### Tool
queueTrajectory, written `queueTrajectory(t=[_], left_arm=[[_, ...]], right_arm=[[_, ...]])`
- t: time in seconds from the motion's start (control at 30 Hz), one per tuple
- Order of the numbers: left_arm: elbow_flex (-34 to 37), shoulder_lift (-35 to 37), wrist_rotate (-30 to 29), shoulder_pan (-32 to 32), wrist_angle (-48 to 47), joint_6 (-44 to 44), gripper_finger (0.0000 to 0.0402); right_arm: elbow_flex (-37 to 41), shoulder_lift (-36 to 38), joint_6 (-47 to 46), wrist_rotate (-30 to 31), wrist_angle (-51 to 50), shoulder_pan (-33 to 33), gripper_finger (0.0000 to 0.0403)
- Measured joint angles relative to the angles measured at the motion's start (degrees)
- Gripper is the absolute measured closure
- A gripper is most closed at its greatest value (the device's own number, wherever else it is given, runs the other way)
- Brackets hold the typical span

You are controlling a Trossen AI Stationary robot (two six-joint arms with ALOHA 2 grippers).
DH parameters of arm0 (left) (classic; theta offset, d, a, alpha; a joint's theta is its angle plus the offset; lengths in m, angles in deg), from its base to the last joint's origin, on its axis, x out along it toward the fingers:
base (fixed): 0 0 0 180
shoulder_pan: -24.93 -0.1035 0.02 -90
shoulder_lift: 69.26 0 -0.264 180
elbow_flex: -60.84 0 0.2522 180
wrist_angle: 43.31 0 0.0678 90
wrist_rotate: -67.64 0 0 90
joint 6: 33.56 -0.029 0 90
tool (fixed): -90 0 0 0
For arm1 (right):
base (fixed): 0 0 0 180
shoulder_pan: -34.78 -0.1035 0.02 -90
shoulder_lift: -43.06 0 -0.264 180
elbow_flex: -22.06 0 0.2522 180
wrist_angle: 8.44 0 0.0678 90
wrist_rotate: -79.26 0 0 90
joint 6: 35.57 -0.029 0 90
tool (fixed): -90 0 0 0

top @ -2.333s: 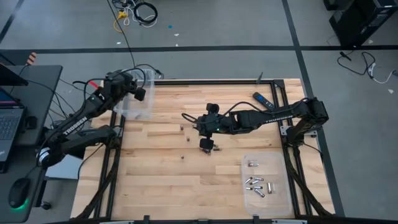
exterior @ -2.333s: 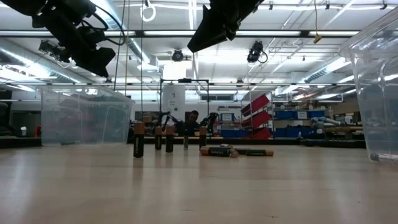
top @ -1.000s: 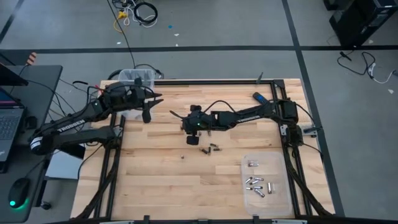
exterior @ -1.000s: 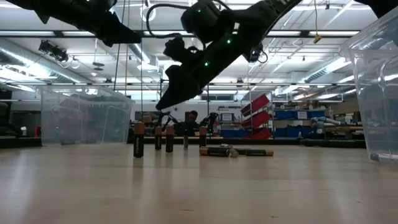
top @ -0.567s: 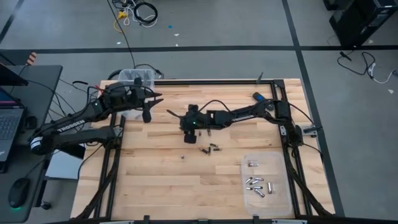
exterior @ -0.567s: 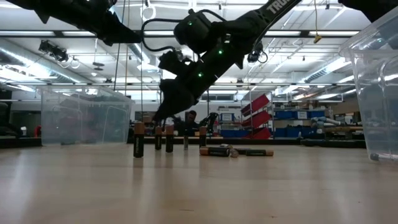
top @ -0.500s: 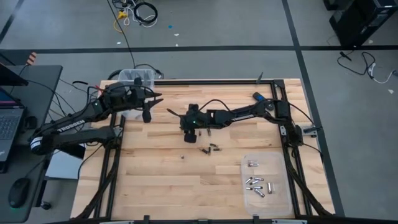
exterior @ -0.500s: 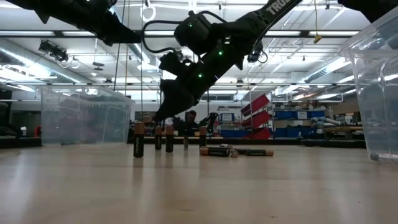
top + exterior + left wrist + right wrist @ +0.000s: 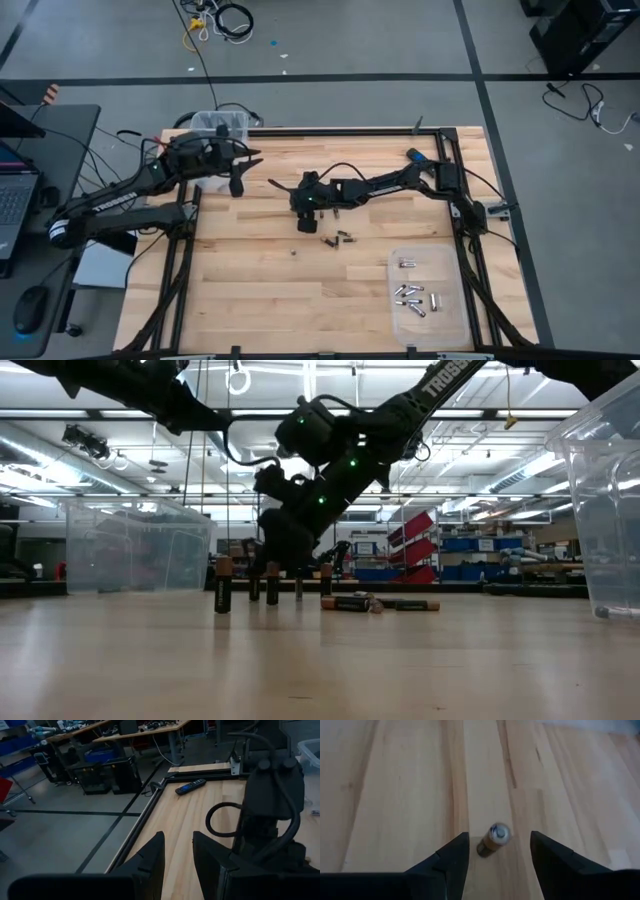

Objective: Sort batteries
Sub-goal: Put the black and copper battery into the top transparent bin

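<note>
Small dark batteries stand upright mid-table (image 9: 222,585) on their flat ends, and two more lie on their sides (image 9: 340,238). My right gripper (image 9: 498,840) is open, low over the wood at the table's middle (image 9: 299,204). One upright battery (image 9: 495,838) stands between its fingertips, apart from both. My left gripper (image 9: 178,851) is open with nothing in it, raised near the far left corner (image 9: 240,172). Silvery batteries lie in a clear tray (image 9: 440,268) at the near right.
A clear bin (image 9: 228,124) stands at the far left corner beside my left arm. A black-and-blue remote-like bar (image 9: 420,158) lies at the far right. One battery (image 9: 293,252) stands alone nearer the front. Bare wood fills the near left.
My right gripper has sunk toward the standing batteries and drifted a little toward the table's left. It now hangs just above the wood around one upright battery. No battery has moved.
</note>
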Motion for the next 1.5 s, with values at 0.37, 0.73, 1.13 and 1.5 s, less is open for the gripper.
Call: queueTrajectory(t=[0.37, 0.73, 1.13, 1.5], left_arm=[[0.00, -4.17, -0.02, 0.00, 0.65, 0.15, 0.0302], [0.00, -7.66, -0.01, 0.00, 4.75, 0.24, 0.0302], [0.00, -7.87, 0.28, 0.02, 5.08, 0.20, 0.0302], [0.00, -7.87, 0.46, 0.04, 4.72, 0.20, 0.0302]], right_arm=[[-0.04, 0.11, 0.22, -0.95, 0.17, 0.66, 0.0239], [-0.04, 0.11, 0.48, -2.15, 1.24, 0.98, 0.0277], [-0.01, -4.10, -0.80, -3.77, 2.34, 1.18, 0.0311], [-0.04, -4.28, -0.52, -3.83, 3.19, 1.18, 0.0347]])
